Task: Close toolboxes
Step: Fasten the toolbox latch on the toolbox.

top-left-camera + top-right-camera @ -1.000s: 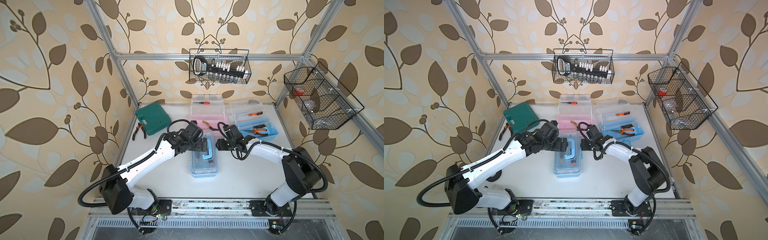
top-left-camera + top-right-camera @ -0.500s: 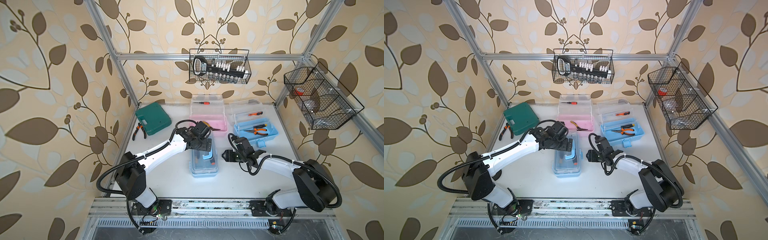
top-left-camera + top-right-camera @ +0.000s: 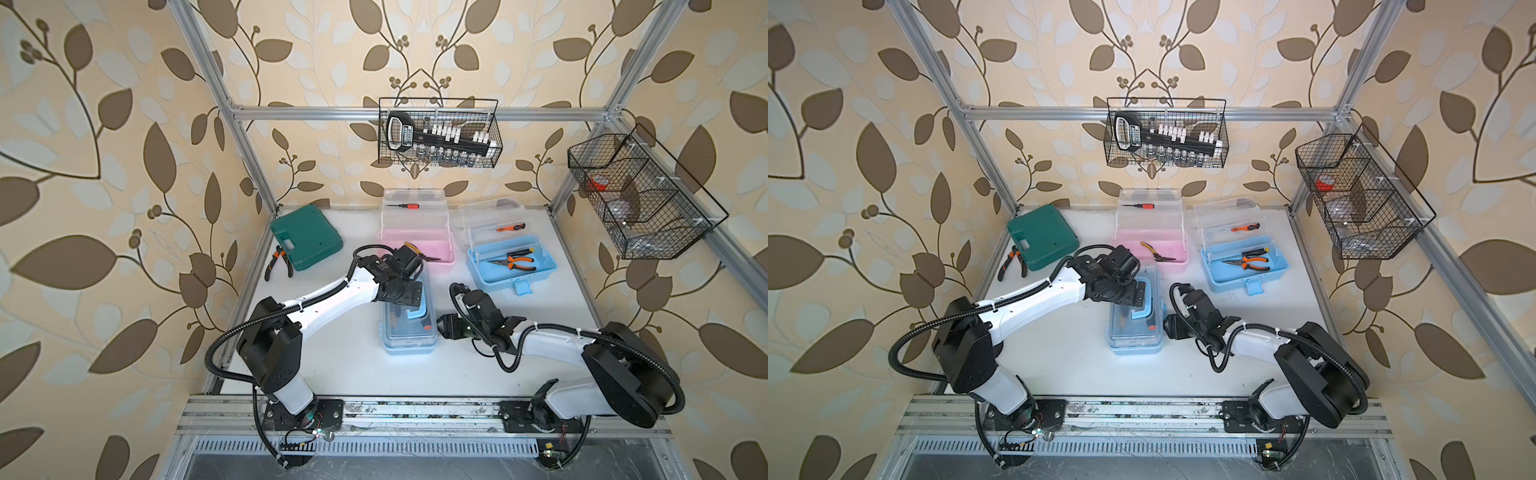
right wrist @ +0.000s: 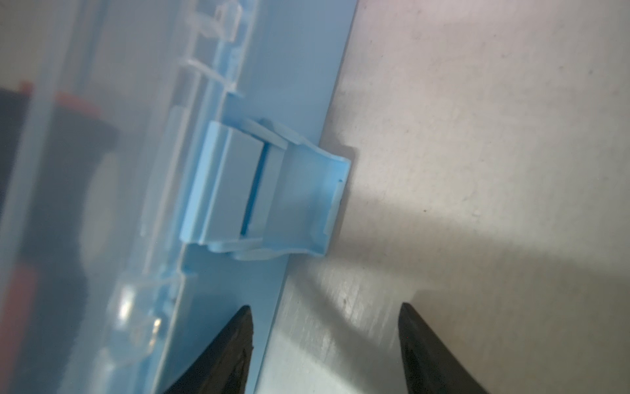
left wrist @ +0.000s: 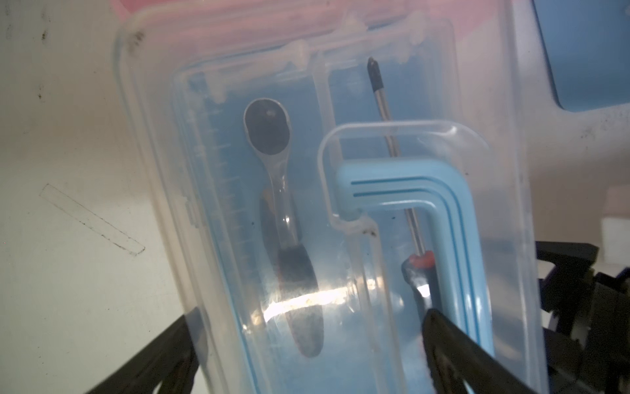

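Three toolboxes show in both top views. The near light-blue toolbox (image 3: 409, 332) lies mid-table with its clear lid (image 5: 306, 170) down and its blue handle (image 5: 443, 211) flat. My left gripper (image 5: 312, 312) hovers open over that lid, one finger beyond the box's edge, the other beside the handle. My right gripper (image 4: 324, 305) stands open and empty at the box's right side, facing its blue latch (image 4: 269, 191), which flares outward. The pink toolbox (image 3: 415, 243) and the right light-blue toolbox (image 3: 511, 268) at the back stand with lids raised.
A dark green case (image 3: 306, 239) and loose pliers (image 3: 277, 262) lie at the back left. Orange pliers (image 3: 513, 262) lie in the right toolbox. Wire baskets hang on the back wall (image 3: 438, 133) and the right wall (image 3: 640, 195). Frame posts edge the table.
My right gripper has come forward from near the pink toolbox to the near box's right side, by the latch. My left gripper has shifted slightly over the lid and stayed open.
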Robot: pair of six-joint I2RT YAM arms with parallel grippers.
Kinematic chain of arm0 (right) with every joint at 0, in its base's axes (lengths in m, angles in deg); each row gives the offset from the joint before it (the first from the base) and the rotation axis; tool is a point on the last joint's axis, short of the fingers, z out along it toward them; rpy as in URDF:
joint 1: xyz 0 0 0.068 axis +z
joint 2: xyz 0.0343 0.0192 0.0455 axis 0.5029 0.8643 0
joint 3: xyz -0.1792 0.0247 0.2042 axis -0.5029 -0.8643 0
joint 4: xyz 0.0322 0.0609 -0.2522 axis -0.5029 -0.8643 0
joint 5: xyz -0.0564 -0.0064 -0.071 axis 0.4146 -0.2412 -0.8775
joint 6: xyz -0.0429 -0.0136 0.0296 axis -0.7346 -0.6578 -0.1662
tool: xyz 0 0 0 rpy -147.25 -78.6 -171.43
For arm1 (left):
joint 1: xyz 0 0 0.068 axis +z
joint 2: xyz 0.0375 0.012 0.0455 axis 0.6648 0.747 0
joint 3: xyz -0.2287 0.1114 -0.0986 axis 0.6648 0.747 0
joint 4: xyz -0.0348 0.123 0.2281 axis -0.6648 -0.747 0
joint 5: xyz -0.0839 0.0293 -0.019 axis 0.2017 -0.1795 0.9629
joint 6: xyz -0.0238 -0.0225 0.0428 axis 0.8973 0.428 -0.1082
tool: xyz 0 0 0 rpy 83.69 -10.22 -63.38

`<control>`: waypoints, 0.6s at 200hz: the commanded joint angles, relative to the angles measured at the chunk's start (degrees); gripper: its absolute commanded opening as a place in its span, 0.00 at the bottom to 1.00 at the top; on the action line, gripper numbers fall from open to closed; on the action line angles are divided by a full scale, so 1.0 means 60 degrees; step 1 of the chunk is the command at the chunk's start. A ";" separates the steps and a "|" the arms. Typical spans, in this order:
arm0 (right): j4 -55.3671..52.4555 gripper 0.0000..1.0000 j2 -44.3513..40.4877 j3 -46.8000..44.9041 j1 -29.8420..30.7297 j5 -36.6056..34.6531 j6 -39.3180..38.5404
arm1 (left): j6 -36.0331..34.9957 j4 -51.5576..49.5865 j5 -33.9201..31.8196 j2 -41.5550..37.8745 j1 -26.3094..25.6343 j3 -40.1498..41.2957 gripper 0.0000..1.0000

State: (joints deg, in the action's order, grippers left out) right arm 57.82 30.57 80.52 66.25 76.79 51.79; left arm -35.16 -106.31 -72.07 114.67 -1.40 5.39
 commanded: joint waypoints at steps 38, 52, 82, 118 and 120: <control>0.1877 0.65 0.0777 -0.0236 0.0130 -0.1091 0.0825 | -0.0001 -0.0052 0.0348 0.0022 -0.0058 0.0224 0.99; 0.1883 0.65 0.0869 -0.0213 0.0129 -0.1360 0.0942 | -0.0027 -0.0046 0.0332 -0.0023 -0.0058 0.0293 0.99; 0.1584 0.65 0.0750 -0.0289 0.0133 -0.2103 0.1188 | -0.0053 -0.0016 0.0231 -0.0114 -0.0058 0.0426 0.99; 0.1127 0.65 0.0183 -0.0443 0.0151 -0.3063 0.1333 | -0.0069 0.0044 0.0143 -0.0134 -0.0058 0.0547 0.99; 0.1080 0.65 0.0154 -0.0441 0.0145 -0.3114 0.1330 | -0.0073 0.0051 0.0143 -0.0136 -0.0058 0.0548 0.99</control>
State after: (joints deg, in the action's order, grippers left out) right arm 66.08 33.48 79.25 67.47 66.19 57.63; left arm -35.05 -103.97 -72.05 114.24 -1.42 6.75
